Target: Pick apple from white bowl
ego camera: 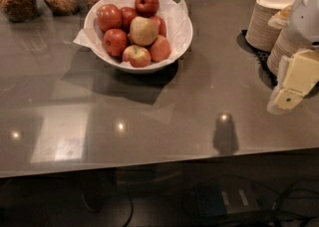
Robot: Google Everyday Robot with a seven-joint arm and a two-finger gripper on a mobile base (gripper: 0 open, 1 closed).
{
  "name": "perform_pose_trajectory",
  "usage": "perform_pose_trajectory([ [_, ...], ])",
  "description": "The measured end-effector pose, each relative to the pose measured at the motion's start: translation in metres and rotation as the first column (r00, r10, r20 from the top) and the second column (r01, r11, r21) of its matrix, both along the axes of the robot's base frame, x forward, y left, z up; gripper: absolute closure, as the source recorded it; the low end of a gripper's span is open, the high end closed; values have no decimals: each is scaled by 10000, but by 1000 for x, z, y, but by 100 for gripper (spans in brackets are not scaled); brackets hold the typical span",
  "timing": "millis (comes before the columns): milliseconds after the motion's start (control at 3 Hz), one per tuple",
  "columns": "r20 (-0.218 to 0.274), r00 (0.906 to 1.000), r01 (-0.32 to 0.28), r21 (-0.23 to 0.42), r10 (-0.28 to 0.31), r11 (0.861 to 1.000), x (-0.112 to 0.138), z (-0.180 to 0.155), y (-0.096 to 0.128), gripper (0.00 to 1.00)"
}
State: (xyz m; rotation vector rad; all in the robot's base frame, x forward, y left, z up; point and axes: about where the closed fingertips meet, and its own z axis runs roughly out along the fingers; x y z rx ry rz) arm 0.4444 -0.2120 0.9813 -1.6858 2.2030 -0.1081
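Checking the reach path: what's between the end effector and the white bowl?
Camera view: bare countertop and stacked dishes on a black mat lie between the end effector, at the right edge, and the white bowl.

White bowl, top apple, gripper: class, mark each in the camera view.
White bowl (172, 59): camera view, front-right wall.
Top apple (147, 3): camera view, its middle.
Gripper (285, 99): camera view, right edge of frame, lower end.
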Motion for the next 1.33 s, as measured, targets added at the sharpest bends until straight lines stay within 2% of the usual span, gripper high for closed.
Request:
perform_pose_trajectory([
  [333, 563, 9983, 82, 710, -122, 9974, 16, -1, 13, 0],
  [667, 1470, 9891, -211, 1749, -49, 9844, 50, 6, 47, 0],
  [1000, 2213, 9752, -543, 2585, -44, 9645, 86, 14, 77, 0],
  [1333, 2565, 9665, -836, 3163, -4, 9450, 125, 16, 102, 0],
])
